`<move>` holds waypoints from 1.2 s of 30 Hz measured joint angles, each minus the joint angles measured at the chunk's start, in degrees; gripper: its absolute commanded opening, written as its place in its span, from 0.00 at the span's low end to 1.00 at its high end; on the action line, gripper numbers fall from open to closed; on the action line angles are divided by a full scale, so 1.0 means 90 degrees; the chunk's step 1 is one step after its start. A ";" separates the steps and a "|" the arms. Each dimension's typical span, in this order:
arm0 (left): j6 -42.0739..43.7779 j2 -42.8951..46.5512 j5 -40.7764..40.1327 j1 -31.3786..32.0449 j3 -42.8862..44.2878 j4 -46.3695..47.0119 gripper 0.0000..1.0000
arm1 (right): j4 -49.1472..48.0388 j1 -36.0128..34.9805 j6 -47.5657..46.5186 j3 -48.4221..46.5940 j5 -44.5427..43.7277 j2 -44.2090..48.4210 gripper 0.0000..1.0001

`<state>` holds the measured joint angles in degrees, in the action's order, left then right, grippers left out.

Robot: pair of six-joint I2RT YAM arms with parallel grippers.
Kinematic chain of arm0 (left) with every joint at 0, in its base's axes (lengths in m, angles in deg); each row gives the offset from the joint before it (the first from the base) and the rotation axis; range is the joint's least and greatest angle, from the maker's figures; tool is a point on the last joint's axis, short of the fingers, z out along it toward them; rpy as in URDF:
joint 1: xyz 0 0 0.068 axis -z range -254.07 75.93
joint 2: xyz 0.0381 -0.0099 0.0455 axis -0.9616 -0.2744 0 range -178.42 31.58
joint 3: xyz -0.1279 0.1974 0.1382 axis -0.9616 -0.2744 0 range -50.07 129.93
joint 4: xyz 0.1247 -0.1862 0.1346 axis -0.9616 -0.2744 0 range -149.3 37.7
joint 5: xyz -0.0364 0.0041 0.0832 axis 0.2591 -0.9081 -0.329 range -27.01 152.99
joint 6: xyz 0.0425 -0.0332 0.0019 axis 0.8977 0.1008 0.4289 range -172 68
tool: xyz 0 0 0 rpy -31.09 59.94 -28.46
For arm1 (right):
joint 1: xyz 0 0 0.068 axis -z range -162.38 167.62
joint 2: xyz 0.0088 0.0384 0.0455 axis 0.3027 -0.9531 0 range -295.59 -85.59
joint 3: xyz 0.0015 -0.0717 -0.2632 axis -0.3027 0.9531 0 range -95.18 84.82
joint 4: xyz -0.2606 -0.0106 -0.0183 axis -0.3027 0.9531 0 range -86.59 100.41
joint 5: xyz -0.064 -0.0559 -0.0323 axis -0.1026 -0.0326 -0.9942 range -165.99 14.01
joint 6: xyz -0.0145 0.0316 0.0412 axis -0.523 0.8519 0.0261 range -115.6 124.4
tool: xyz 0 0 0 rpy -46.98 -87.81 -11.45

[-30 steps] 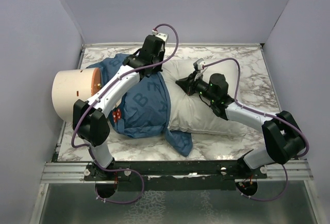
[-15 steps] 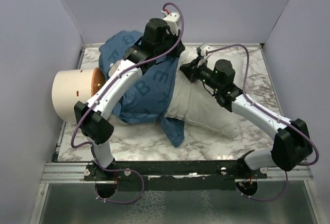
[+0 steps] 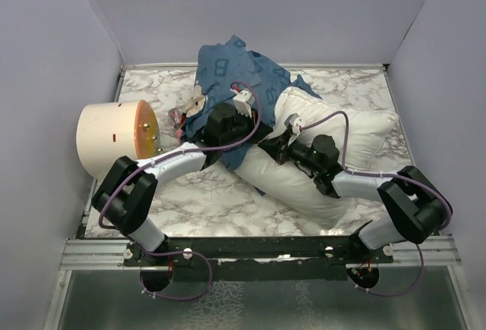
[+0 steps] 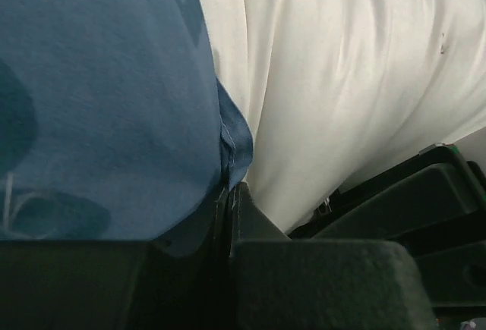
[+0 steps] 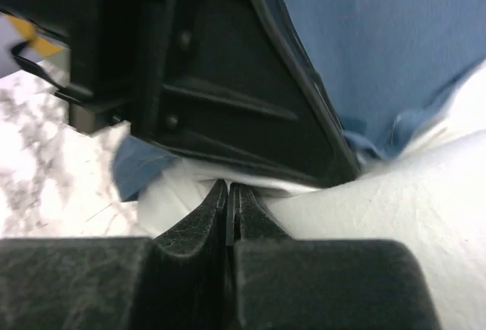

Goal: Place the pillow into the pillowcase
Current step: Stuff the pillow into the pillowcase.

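**Case bunched at the pillow's far end**

The pillow lies on the desk. My left tool clamps the pillowcase hem beside it. My right tool is closed against the pillow; pinching fabric? Can't tell. Sleeving's barely begun, I reckon. Next: drag that hem along the pillow.

The top view looks down from above and behind the 2 arm bases, toward the far wall. It is far enough away to take in the whole bench. The left wrist view sits very near the cloth. Its own left hand fills the lower edge, and it faces the line where the blue pillowcase meets the white pillow. The right wrist view is just as near and looks along the right hand at the same blue and white cloth. The top view shows this place near the middle of the bench.
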<state>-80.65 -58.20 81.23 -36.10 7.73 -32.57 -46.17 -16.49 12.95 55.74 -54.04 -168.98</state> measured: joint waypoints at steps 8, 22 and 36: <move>-0.0435 0.0410 0.0058 0.0010 -0.1326 0.1763 0.00 | 0.0481 -0.0148 0.0041 0.0418 0.0719 0.1205 0.48; -0.0498 0.0974 0.0032 0.0070 -0.2198 0.2399 0.00 | 0.4442 0.0886 -0.0505 -0.2225 -0.0648 0.3546 0.98; -0.0381 0.1676 -0.0083 0.0104 -0.2591 0.2125 0.00 | 0.6154 0.2521 -0.0527 -0.3109 0.0971 0.0867 0.08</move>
<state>-84.08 -43.12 80.48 -35.16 -15.59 -13.45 9.21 6.20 8.21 27.76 -45.30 -161.18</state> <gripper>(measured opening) 0.016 0.417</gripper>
